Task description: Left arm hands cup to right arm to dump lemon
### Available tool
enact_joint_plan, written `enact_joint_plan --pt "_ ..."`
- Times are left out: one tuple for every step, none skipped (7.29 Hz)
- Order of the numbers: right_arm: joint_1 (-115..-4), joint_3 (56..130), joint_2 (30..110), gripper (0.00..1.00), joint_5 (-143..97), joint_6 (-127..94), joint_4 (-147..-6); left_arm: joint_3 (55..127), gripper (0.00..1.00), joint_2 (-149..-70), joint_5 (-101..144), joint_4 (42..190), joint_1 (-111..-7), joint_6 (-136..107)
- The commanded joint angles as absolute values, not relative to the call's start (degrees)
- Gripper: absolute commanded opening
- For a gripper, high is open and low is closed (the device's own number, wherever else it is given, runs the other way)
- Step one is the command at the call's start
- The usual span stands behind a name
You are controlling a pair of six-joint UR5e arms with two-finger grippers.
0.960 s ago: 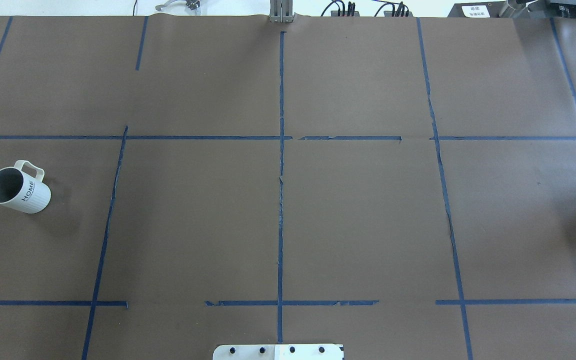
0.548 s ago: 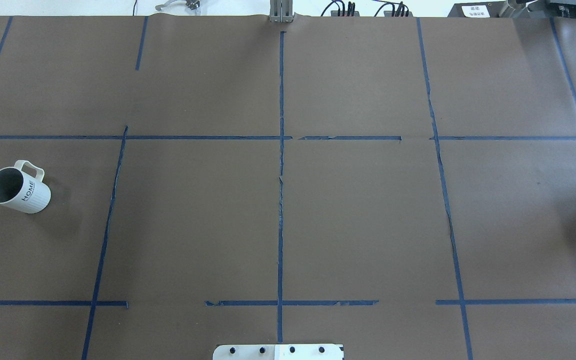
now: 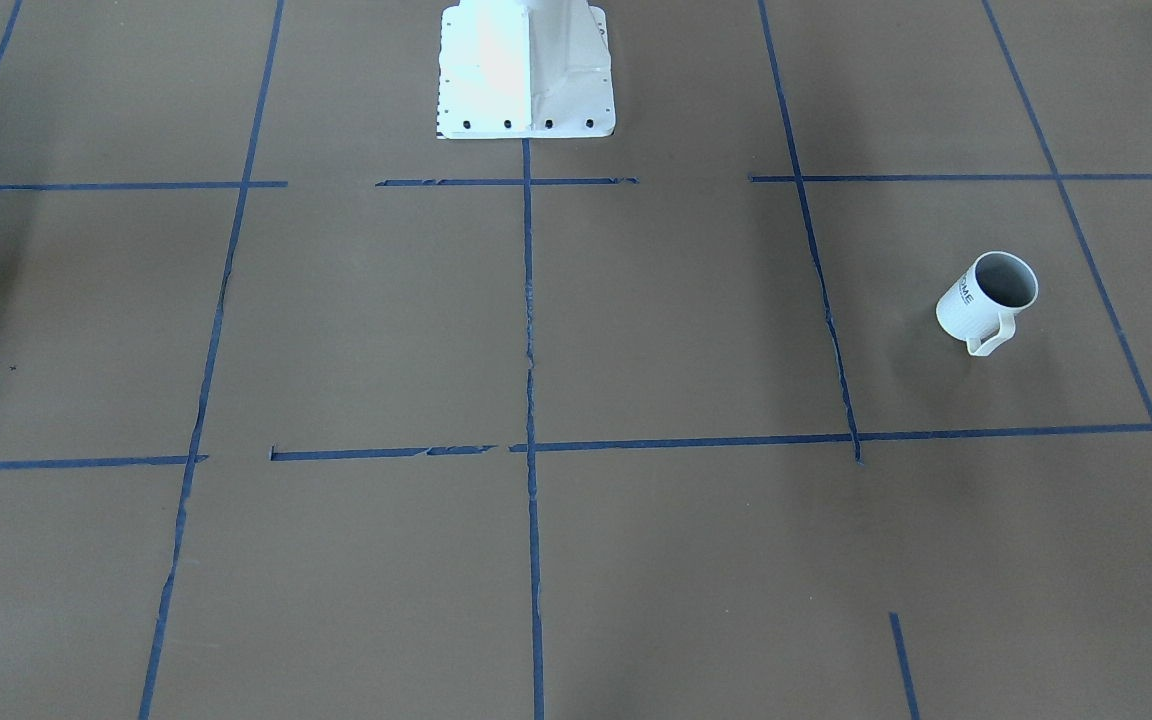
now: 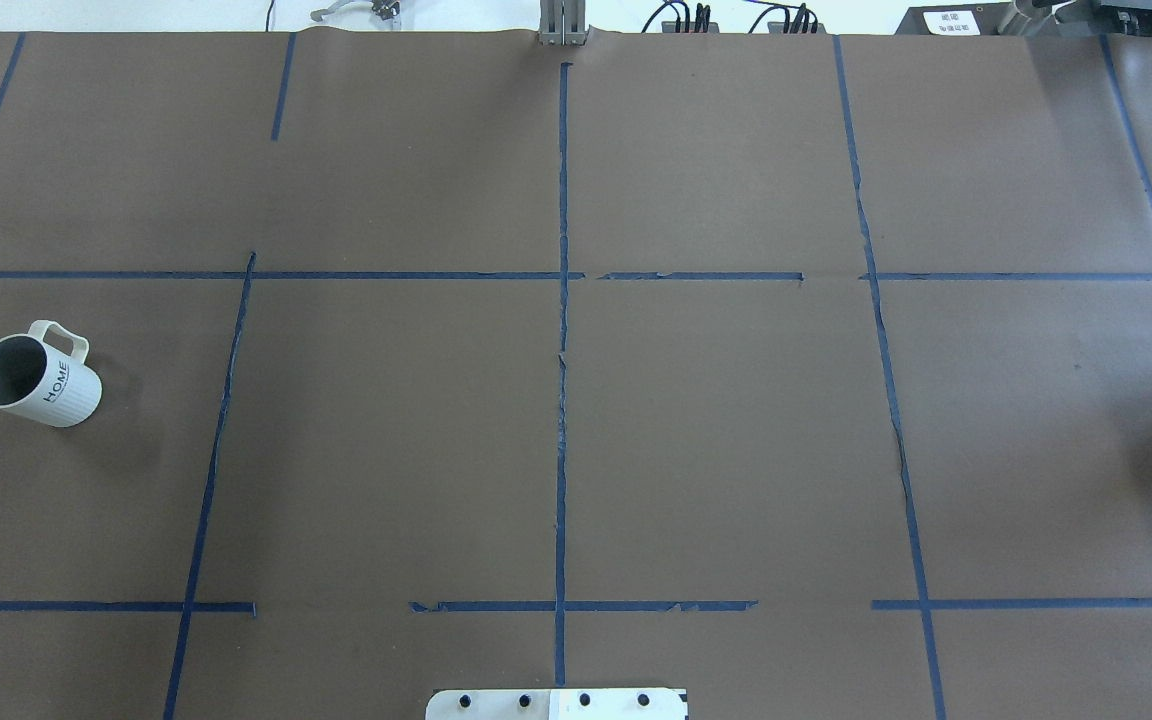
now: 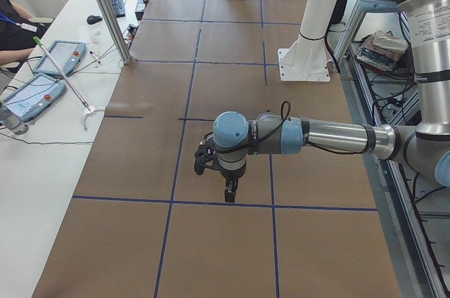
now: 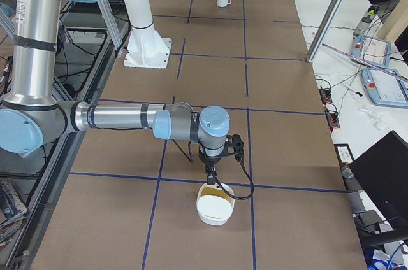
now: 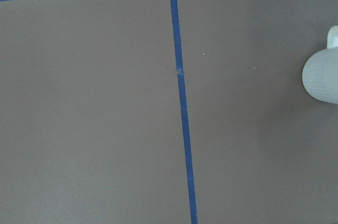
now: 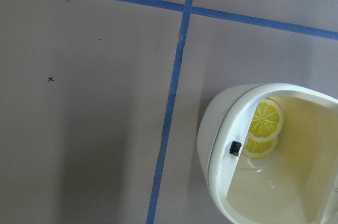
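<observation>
- small white ribbed mug (image 4: 36, 375) w/ "home" lettering stands upright nr left edge of brown table (image 4: 386, 450), handle toward far edge
- looks rigid, light, glazed so prob slippery, chippable
- best pinch rim wall opposite handle
- left gripper (image 5: 228, 189) & right gripper (image 6: 210, 169): can't tell jaw state
- yellow lemon slices (image 8: 265, 118) lie in cream bowl (image 8: 212, 139)

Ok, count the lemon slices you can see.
2. Both lie in the cream bowl, near its wall: the upper slice overlaps the lower slice. Others could hide beneath them.
</observation>
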State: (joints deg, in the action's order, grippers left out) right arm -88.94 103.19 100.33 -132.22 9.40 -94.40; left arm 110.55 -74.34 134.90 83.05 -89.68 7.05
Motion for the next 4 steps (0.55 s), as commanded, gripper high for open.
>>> enact_joint_plan --pt "-88.9 103.2 100.4 1.0 -132.2 9.4 -94.4 110.0 1.0 -74.8 134.9 83.1 -89.6 6.9" --pt "-88.9 103.2 100.4 1.0 -132.2 9.4 -94.4 110.0 1.0 -74.9 134.9 83.1 -89.6 6.9" --pt "-88.9 103.2 100.4 1.0 -132.1 9.4 -94.4 109.9 1.0 -75.0 134.9 83.1 -89.6 6.9" --pt "-89.0 103.2 100.4 1.0 -132.1 9.4 -94.4 109.7 1.0 -75.1 134.9 83.1 -89.6 6.9"
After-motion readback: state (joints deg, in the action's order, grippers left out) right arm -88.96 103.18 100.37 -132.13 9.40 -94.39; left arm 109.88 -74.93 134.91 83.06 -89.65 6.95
